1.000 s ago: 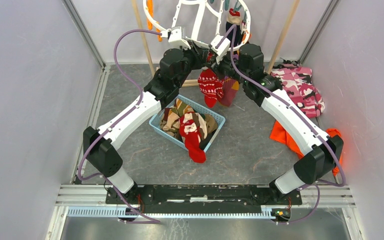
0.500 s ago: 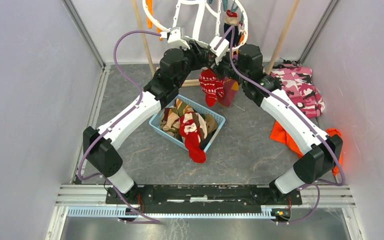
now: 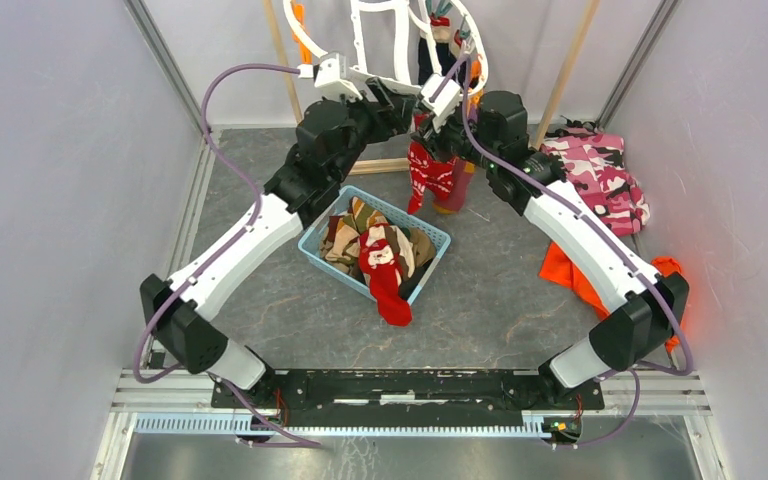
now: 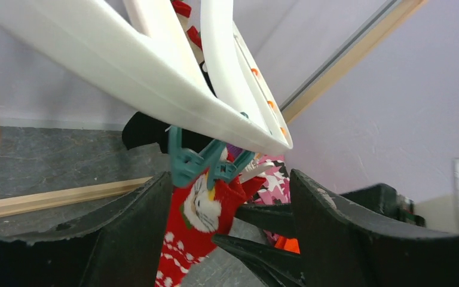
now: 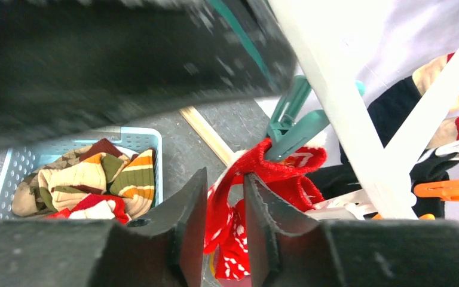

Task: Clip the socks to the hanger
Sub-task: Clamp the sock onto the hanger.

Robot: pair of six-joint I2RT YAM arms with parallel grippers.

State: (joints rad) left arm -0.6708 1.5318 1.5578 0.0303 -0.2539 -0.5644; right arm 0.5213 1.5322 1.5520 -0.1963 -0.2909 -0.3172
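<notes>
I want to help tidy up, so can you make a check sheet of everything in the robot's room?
Surface: grey, mottled table.
Job's things: white hanger at the back; red sock hanging from a teal clip; more socks in the blue basket.
Clutter: pink camouflage garment and orange cloth on the right.
Grippers: left gripper wide open around the clipped sock; right gripper slightly open at the sock's edge.
Cables: purple cables looping along both arms.
Surroundings: pale walls, wooden poles.

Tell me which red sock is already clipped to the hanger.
The red sock hanging from the teal clip under the white hanger; the other red sock lies in the blue basket, draped over its rim.
</notes>
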